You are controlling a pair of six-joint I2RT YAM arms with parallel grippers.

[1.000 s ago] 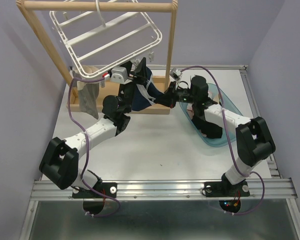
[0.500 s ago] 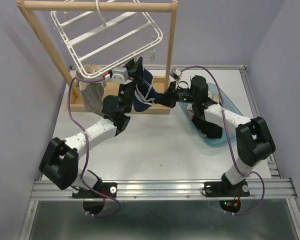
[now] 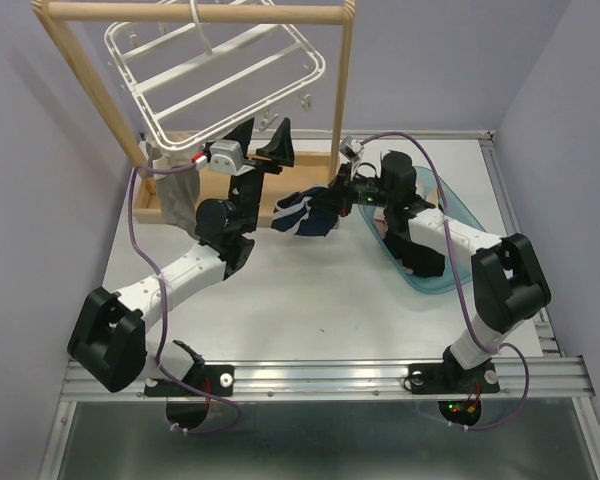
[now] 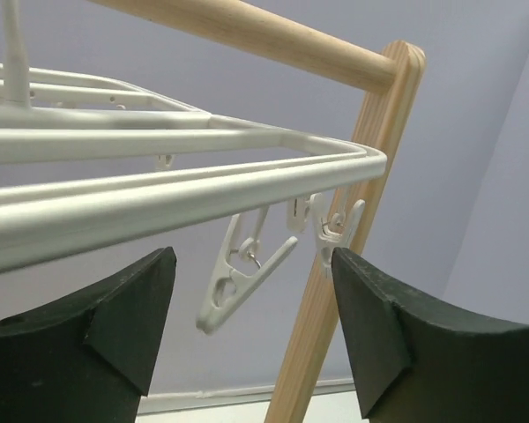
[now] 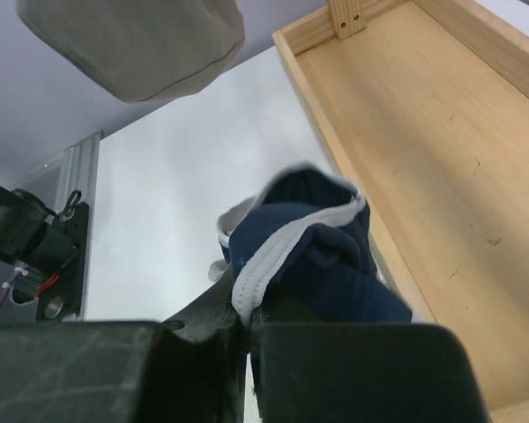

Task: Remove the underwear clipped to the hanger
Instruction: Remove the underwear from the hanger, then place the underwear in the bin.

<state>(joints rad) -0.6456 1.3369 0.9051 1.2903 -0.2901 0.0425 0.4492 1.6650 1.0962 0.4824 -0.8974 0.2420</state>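
The right pincer [image 3: 332, 196] is clamping tight on the navy underwear [image 3: 302, 213], which is hanging clear of the hanger [image 3: 316, 66], low over the wooden base [image 5: 423, 132] and the worktop [image 3: 310, 290]. Doing this well likely means carrying the bundle over the teal tub [image 3: 430, 280] before letting go. The left pincer [image 3: 261, 140] is hovering with its fingers apart at the rim beside an empty clip [image 4: 238, 282]. A grey garment [image 3: 180, 195] is hanging clipped at the left corner, probably next.

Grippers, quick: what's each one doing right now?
Left gripper: open, empty, by the hanger rim.
Right gripper: shut on the navy underwear.
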